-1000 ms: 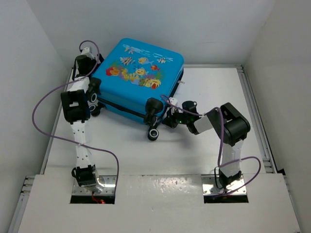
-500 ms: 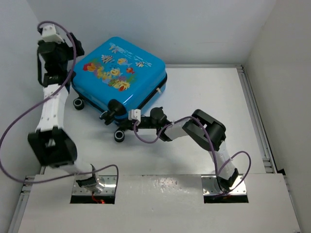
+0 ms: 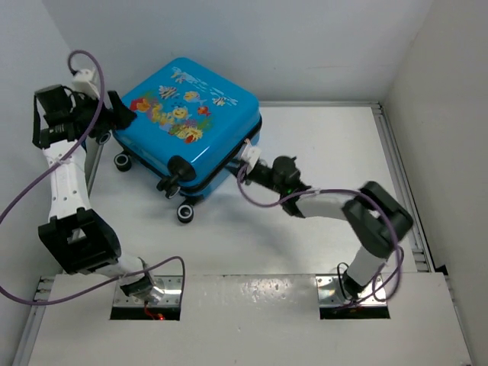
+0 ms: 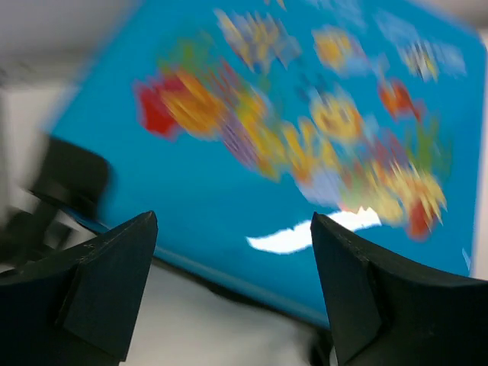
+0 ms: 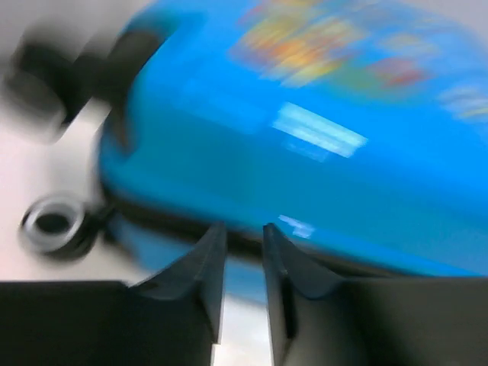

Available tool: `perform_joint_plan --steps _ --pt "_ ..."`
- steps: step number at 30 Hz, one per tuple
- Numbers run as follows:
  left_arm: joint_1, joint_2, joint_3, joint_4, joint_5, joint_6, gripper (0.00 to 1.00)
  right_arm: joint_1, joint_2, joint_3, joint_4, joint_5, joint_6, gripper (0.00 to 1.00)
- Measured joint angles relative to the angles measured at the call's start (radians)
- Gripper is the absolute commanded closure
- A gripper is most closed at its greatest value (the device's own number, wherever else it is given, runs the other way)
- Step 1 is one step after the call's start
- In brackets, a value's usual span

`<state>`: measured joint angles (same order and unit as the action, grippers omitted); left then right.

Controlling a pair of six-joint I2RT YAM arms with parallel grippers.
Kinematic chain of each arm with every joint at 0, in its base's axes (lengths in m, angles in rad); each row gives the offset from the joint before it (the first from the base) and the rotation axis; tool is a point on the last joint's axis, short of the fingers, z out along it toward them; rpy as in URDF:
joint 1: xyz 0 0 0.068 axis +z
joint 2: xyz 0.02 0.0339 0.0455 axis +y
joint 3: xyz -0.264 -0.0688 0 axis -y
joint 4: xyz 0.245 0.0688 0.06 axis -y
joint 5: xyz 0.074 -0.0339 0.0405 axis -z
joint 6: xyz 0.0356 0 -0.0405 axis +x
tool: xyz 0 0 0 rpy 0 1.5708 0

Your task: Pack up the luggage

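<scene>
The luggage (image 3: 191, 107) is a closed bright-blue suitcase with fish prints, lying flat at the back left of the table. My left gripper (image 3: 116, 114) is at its left corner, its jaws wide open and empty; its wrist view (image 4: 232, 221) shows the printed lid (image 4: 305, 114), blurred. My right gripper (image 3: 250, 158) is at the suitcase's right front edge. In the right wrist view (image 5: 242, 232) its jaws stand a narrow gap apart at the dark zipper seam (image 5: 252, 240), with nothing seen between them, and the blue shell (image 5: 343, 152) is beyond.
Black wheels stick out at the suitcase's near side (image 3: 184, 213) and left (image 3: 120, 162); two show in the right wrist view (image 5: 52, 223). White walls close in at the back and both sides. A metal rail (image 3: 396, 175) runs along the right.
The suitcase slid left and turned a second ago, then stayed put. My left arm swung out to its left corner. My right gripper moved from the front wheel to the right front edge.
</scene>
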<state>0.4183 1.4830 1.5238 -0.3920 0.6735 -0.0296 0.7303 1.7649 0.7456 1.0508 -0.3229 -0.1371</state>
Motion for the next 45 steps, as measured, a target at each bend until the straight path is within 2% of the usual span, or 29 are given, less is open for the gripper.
perform_joint_plan --steps 1,3,6,9,12,17,18,26,28,35,38,45 --pt "-0.007 -0.008 -0.015 -0.078 0.039 0.047 0.12 -0.024 -0.066 0.025 -0.066 0.028 0.02 0.63" --pt "-0.02 -0.039 -0.043 -0.217 0.089 0.142 0.01 -0.066 -0.163 0.105 -0.225 0.066 0.077 0.52" --pt "-0.035 -0.118 -0.069 -0.402 0.13 0.259 0.0 -0.137 -0.242 0.235 -0.49 0.069 0.16 0.39" --pt "-0.063 -0.194 -0.069 -0.537 0.149 0.346 0.0 -0.202 -0.254 0.301 -0.698 0.049 0.192 0.39" --pt "-0.125 -0.249 -0.07 -0.622 0.125 0.385 0.0 -0.256 -0.197 0.352 -0.886 -0.006 0.201 0.48" --pt "-0.254 -0.28 -0.105 -0.671 0.053 0.387 0.0 -0.323 -0.019 0.486 -1.084 -0.114 0.217 0.48" --pt "-0.275 -0.279 -0.119 -0.676 0.038 0.383 0.0 -0.336 0.01 0.509 -1.122 -0.139 0.217 0.44" --pt "-0.401 -0.28 -0.202 -0.673 -0.108 0.315 0.0 -0.409 0.18 0.701 -1.273 -0.292 0.239 0.34" --pt "-0.436 -0.28 -0.211 -0.661 -0.15 0.293 0.0 -0.421 0.213 0.761 -1.302 -0.318 0.238 0.28" --pt "-0.583 -0.232 -0.231 -0.592 -0.321 0.223 0.0 -0.434 0.289 0.893 -1.38 -0.397 0.217 0.28" --pt "-0.611 -0.193 -0.246 -0.571 -0.387 0.202 0.14 -0.435 0.318 0.928 -1.414 -0.424 0.203 0.31" --pt "-0.621 -0.139 -0.258 -0.574 -0.467 0.177 0.22 -0.449 0.414 0.999 -1.449 -0.458 0.206 0.32"
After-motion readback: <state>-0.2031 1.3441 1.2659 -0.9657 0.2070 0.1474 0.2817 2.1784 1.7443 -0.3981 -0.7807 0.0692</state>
